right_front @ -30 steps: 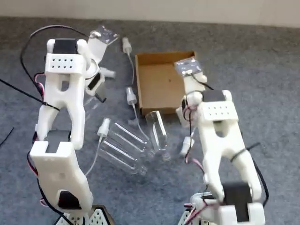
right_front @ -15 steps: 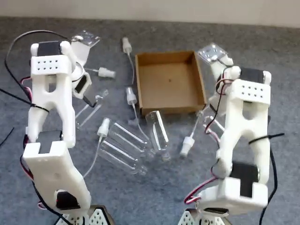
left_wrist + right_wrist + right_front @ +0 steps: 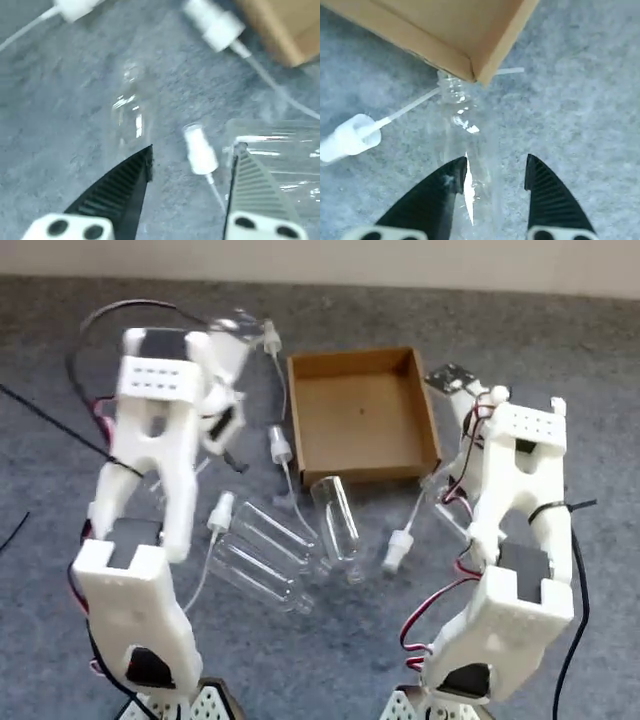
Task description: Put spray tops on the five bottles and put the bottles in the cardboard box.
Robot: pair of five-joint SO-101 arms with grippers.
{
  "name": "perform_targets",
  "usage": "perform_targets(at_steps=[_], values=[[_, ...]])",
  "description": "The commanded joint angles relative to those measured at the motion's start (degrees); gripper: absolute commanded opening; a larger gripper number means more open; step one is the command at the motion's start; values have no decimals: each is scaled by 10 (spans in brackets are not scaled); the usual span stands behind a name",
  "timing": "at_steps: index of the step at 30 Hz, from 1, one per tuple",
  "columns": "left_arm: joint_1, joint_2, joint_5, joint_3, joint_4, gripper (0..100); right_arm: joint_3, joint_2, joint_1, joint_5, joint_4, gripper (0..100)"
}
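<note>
Left gripper [image 3: 194, 149] is seen open, jaws spread wide above the grey carpet [image 3: 60, 100], with a white spray top [image 3: 199, 150] lying on the carpet between them, not gripped. A clear bottle [image 3: 131, 107] is found lying just beyond the dark jaw, and a second bottle [image 3: 280, 150] just beside the pale jaw. Two further spray tops [image 3: 215, 25] are seen farther off, one near a corner of the cardboard box [image 3: 290, 22].

Right gripper [image 3: 496, 161] is also open, left jaw set over a lying bottle [image 3: 465, 132] and right jaw beside it, without being closed on it. The bottle neck is placed just beside the box corner. A loose spray top [image 3: 350, 137] is seen near it, its tube running toward the neck.

In the high view, three open-necked bottles [image 3: 337, 520] are laid on the carpet in front of the cardboard box, between the two arms, outside the box. Spray tops are scattered around them
</note>
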Motion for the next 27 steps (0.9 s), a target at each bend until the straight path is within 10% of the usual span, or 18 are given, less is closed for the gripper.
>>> perform_targets(at_steps=[1, 27], values=[[58, -33, 16, -3, 8, 238, 2, 6, 6, 7, 0, 152], [133, -34, 55, -51, 18, 238, 62, -51, -39, 3, 10, 152]])
